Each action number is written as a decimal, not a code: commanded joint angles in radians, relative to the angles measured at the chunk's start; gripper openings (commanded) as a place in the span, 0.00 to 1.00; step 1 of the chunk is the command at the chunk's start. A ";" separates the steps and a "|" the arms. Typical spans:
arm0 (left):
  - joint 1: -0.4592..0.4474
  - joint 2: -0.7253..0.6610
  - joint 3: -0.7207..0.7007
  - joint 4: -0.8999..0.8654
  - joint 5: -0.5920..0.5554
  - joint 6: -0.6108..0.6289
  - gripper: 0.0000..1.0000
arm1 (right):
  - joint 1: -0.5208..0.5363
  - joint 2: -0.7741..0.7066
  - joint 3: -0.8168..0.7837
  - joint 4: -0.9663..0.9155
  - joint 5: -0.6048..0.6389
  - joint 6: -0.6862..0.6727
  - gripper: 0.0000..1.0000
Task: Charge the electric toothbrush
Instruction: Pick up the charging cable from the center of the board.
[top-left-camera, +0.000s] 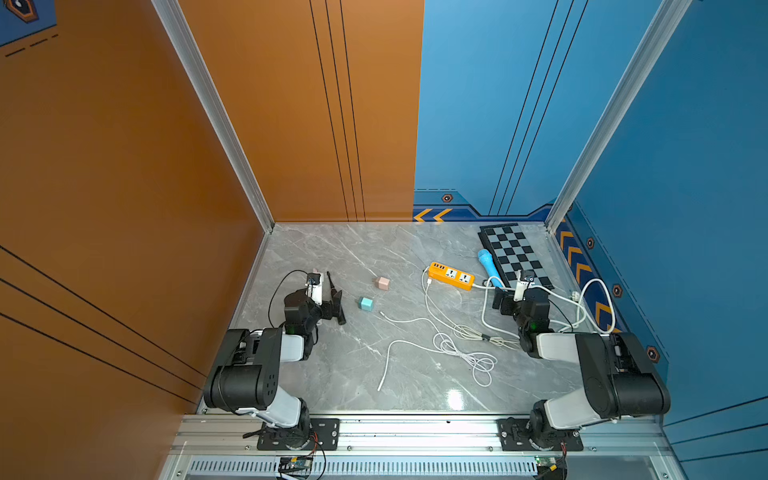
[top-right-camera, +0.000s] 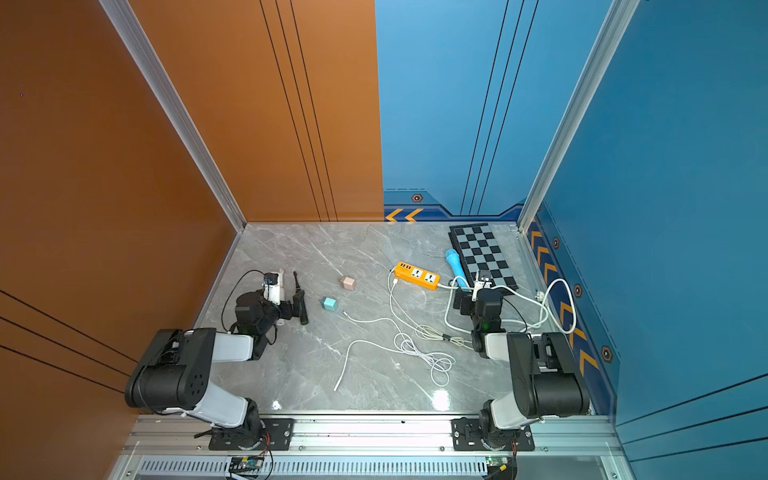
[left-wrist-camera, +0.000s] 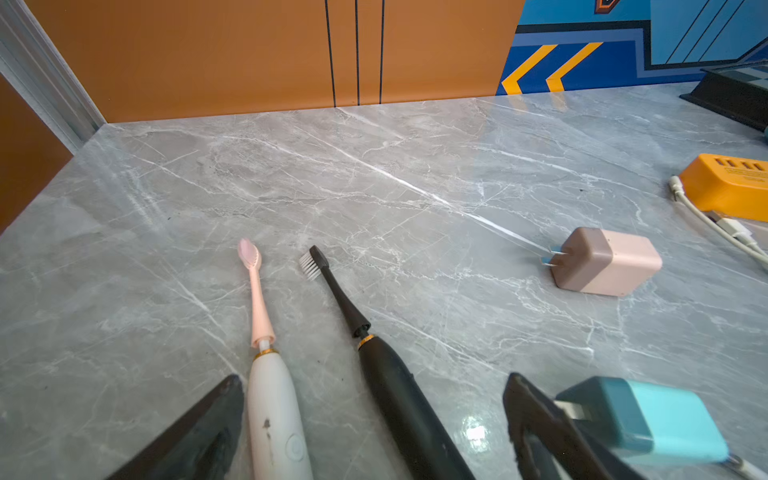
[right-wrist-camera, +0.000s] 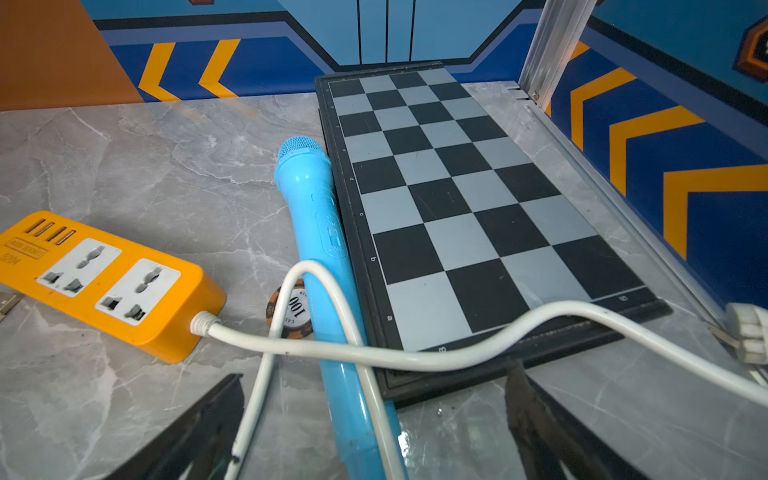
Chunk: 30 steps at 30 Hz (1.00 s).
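- Straddling two brushes near the left edge of the grey marble counter (top-left-camera: 353, 257), your left gripper (left-wrist-camera: 374, 380) has its jaws spread wide and empty. The stance reads as lining up a pick.
- Between those jaws lie a white-handled electric toothbrush with a pink head (left-wrist-camera: 274, 399) and an all-black electric toothbrush (left-wrist-camera: 390, 386). They rest side by side, heads toward the far edge, and neither is wired.
- A teal cube adapter (left-wrist-camera: 660, 419) sits just outside one finger. A pink cube adapter (left-wrist-camera: 606, 262) rests farther toward mid-counter, prongs showing.
- Thin white charging cables (top-left-camera: 399, 321) sprawl loose across the middle. You cannot tell whether any is plugged in.
- Your right gripper (right-wrist-camera: 374, 374), also unclenched and holding nothing, waits toward the far right corner. Below it, the thick white cord (right-wrist-camera: 457, 357) of the orange power strip (right-wrist-camera: 104, 274) crosses a blue toy microphone (right-wrist-camera: 316, 216) lying against a folding chessboard (right-wrist-camera: 457, 187). From there it could likely steady the strip.
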 joint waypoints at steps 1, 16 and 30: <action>0.008 0.011 0.016 0.012 0.023 -0.010 0.98 | -0.007 0.010 0.019 0.017 0.027 -0.015 1.00; 0.008 0.011 0.017 0.012 -0.101 -0.056 0.98 | -0.006 -0.032 0.056 -0.084 0.021 -0.015 1.00; -0.203 -0.294 0.166 -0.495 -0.563 -0.089 0.99 | 0.162 -0.201 0.548 -1.027 -0.220 0.284 0.98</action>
